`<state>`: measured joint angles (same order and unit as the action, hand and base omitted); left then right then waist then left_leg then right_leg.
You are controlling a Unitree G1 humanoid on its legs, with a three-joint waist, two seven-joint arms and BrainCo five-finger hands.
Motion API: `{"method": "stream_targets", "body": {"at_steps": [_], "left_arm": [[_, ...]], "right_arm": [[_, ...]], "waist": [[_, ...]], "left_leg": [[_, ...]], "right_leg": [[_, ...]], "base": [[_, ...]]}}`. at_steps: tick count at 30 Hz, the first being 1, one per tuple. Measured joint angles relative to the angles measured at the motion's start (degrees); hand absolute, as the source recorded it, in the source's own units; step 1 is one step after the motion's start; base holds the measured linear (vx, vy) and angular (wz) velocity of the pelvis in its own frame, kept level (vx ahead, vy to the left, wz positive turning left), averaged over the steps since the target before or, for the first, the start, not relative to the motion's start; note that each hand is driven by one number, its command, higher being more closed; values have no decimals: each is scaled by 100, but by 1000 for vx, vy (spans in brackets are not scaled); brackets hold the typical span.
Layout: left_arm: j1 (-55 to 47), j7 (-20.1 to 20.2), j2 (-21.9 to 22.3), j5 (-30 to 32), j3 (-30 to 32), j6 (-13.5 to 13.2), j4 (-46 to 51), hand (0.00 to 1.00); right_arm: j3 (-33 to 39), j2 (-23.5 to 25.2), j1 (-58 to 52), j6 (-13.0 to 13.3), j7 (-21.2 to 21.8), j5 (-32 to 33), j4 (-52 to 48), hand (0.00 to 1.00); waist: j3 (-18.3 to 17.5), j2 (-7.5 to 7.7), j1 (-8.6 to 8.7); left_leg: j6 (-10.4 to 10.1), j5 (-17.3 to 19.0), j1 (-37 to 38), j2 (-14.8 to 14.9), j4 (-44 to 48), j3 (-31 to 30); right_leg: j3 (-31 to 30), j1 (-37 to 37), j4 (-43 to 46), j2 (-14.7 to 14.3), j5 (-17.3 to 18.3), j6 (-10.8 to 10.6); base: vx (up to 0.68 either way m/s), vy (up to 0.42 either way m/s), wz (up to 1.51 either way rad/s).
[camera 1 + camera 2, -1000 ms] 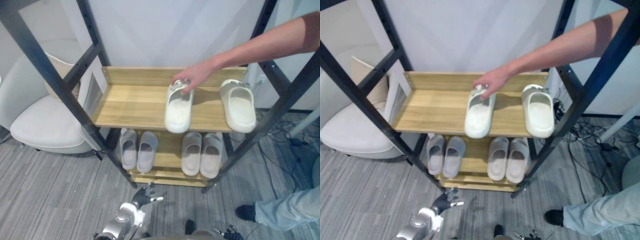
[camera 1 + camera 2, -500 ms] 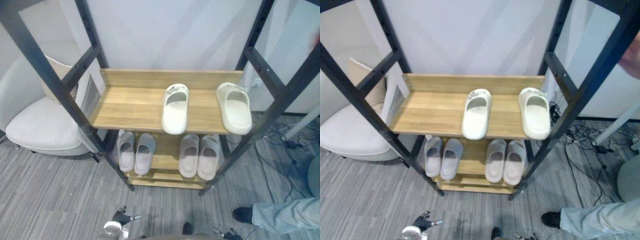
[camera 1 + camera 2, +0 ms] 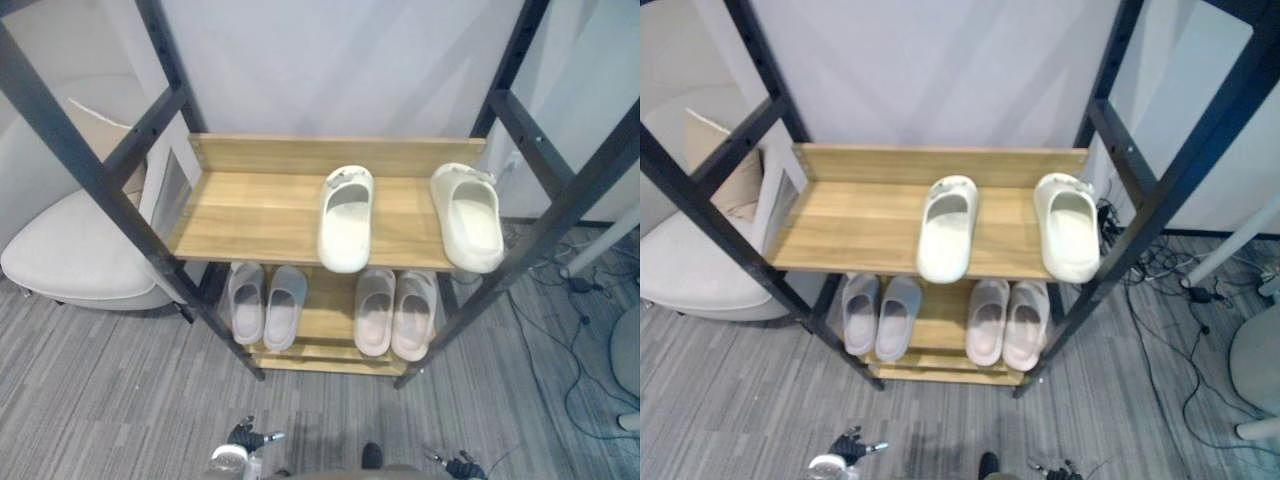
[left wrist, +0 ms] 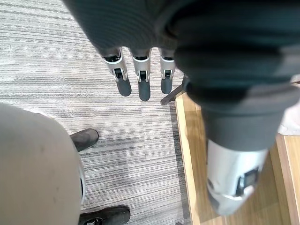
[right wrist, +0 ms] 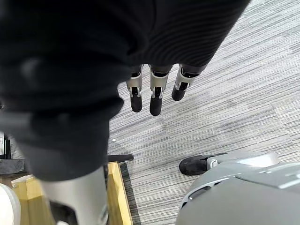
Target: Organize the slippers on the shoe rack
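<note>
White slippers (image 3: 345, 225) on rack (image 3: 250, 215), well above straight-fingered left hand (image 4: 141, 75) and right hand (image 5: 156, 96).

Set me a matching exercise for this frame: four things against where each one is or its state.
Things:
1. middle cream slipper
2. grey slipper pair
3. armchair
4. left hand

Place or state:
a. left of the rack
b. fingers straight, over the carpet
c. top shelf
d. lower shelf

Pairs: 1-c, 2-d, 3-a, 4-b
</note>
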<state>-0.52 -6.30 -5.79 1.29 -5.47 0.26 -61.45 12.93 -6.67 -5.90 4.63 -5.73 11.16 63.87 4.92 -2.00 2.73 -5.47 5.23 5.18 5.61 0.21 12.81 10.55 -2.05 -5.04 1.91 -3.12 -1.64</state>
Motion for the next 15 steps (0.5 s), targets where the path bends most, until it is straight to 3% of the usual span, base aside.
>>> {"method": "stream_targets", "body": {"at_steps": [6, 12, 15], "left_arm": [[26, 16, -4, 88, -336, -10, 32, 0], [192, 221, -28, 9, -1843, -124, 1066, 0], [280, 460, -57, -294, -2725, -251, 2158, 0]], "right_arm": [[6, 0, -4, 0, 0, 0, 0, 0], [-12, -3, -28, 3, 0, 4, -5, 0], [-14, -6, -48, 11, 10, 5, -15, 0]], "waist": [[4, 1, 3], [7, 5, -1], [8, -1, 2]], "left_leg": [[0, 2, 2, 30, 3, 8], [-4, 5, -7, 43, 4, 6], [-9, 9, -12, 46, 3, -3]], "right_leg": [[-28, 0, -1, -6, -4, 5], [-28, 6, -1, -9, -4, 6], [-17, 8, 1, -8, 3, 10]], "base": [[0, 0, 0], [0, 0, 0], [0, 0, 0]]}}
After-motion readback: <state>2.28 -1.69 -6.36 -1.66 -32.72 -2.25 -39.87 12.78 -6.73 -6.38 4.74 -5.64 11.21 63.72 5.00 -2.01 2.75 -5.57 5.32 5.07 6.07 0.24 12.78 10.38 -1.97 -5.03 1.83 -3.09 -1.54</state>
